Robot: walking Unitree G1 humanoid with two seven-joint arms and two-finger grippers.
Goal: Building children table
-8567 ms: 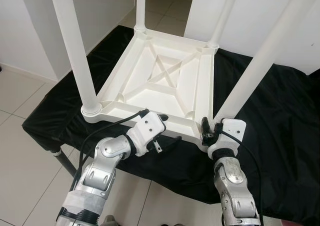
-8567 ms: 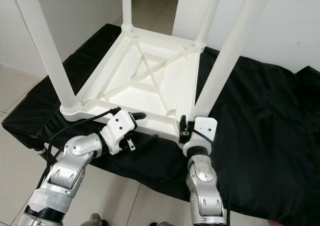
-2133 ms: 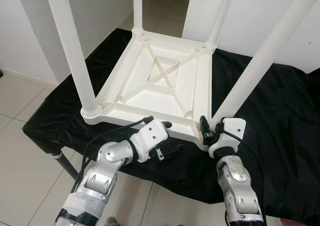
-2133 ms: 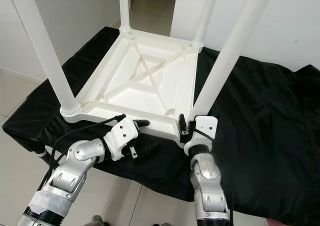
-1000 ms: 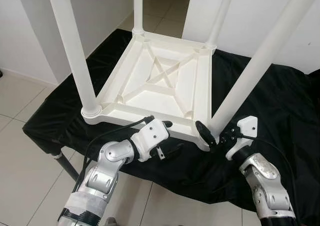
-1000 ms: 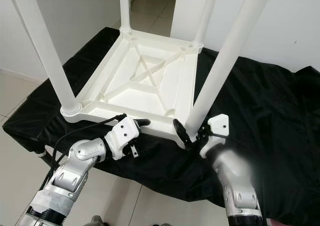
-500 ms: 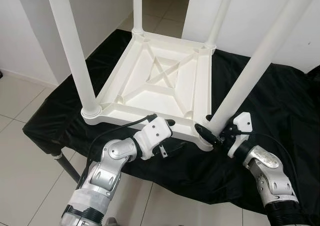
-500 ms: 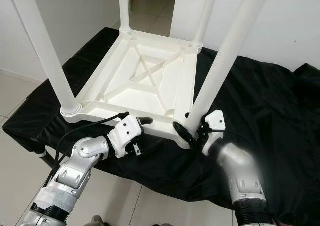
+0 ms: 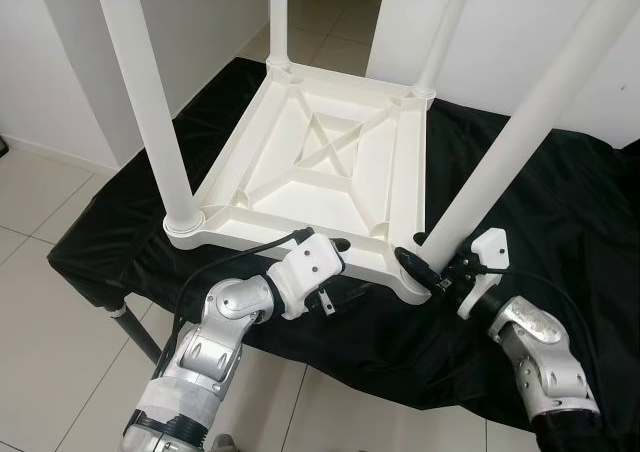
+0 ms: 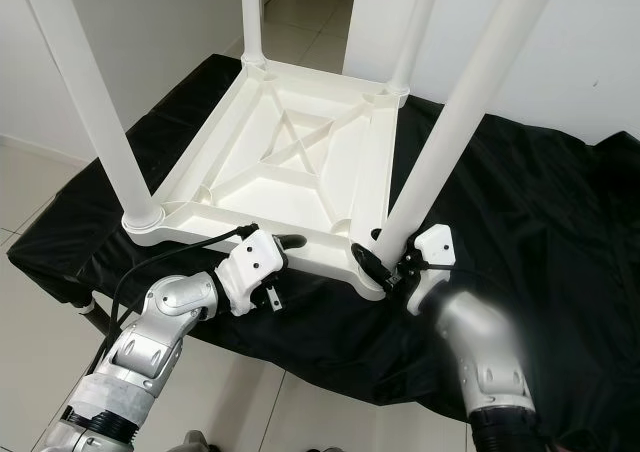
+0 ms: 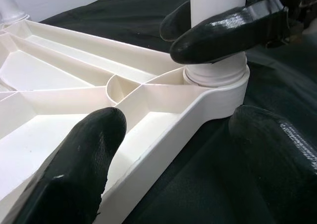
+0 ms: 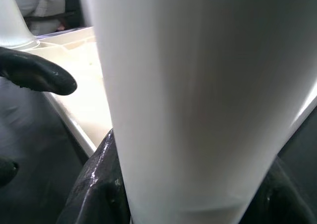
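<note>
One upturned white tabletop (image 9: 320,167) is lying at centre frame, four white legs (image 9: 150,102) are standing up from it, and two grippers are flanking its lower edge.

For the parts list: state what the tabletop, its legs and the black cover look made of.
Tabletop: likely moulded plastic, white, smooth, with cast ribs on its underside. Legs: seemingly the same white plastic, slightly glossy tubes. Black cover: fabric, matte, creased and draping over the edge.

Bright even daylight, soft shadows; right wrist view blurred close-up.
</note>
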